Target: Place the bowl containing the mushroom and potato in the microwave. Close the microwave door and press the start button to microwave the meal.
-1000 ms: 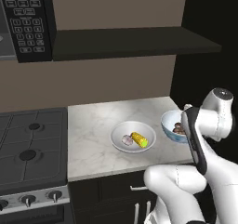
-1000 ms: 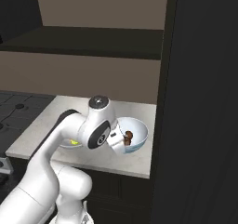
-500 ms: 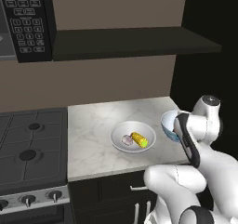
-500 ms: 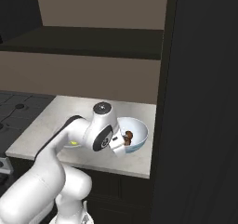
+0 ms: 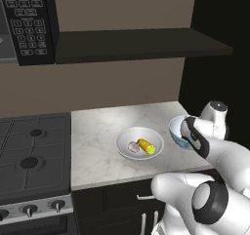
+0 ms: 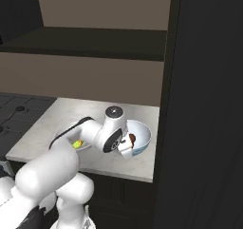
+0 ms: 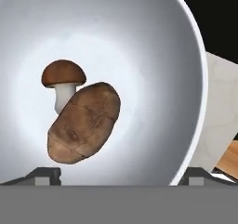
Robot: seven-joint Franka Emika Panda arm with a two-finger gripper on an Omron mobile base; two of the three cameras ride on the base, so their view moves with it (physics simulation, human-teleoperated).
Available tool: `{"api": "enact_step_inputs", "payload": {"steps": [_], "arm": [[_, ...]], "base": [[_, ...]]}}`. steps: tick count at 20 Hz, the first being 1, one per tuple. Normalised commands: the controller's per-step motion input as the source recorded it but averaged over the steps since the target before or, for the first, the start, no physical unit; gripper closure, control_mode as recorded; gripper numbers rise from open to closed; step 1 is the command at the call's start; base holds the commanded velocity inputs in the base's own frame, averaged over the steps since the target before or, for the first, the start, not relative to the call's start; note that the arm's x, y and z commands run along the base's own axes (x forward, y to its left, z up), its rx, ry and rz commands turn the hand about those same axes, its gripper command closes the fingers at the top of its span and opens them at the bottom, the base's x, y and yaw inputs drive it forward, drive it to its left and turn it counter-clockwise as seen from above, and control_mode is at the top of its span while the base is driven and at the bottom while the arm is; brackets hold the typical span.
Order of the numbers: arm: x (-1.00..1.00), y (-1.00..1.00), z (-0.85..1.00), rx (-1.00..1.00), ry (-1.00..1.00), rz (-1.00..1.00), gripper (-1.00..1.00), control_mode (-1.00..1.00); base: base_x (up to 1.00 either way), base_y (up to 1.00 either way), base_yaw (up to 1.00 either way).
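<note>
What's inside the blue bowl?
In the blue bowl lie a brown potato and a mushroom. The potato overlaps the mushroom's stem, hiding its lower end.

The white arm is seen rising from the base and bent forward at the elbow, with the wrist turned downward at the right side of the scene. The gripper is pointed steeply down. Its two dark fingers are spread fully apart, one tip at each lower corner of the hand view, and nothing is clamped between them.
</note>
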Motion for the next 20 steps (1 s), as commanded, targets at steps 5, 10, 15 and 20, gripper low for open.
{"api": "enact_step_inputs", "payload": {"steps": [5,10,15,20], "arm": [[0.21,0.0,-0.37,0.01,0.0,-0.02,1.0,-1.0],[0.05,0.0,-0.21,0.0,0.0,-0.01,1.0,-1.0],[0.0,0.0,0.11,0.0,0.0,0.0,1.0,-1.0],[-0.08,0.0,0.64,0.0,0.01,0.0,1.0,-1.0]], "base": [[0.0,0.0,0.0],[0.0,0.0,0.0],[0.0,0.0,0.0],[0.0,0.0,0.0]]}}
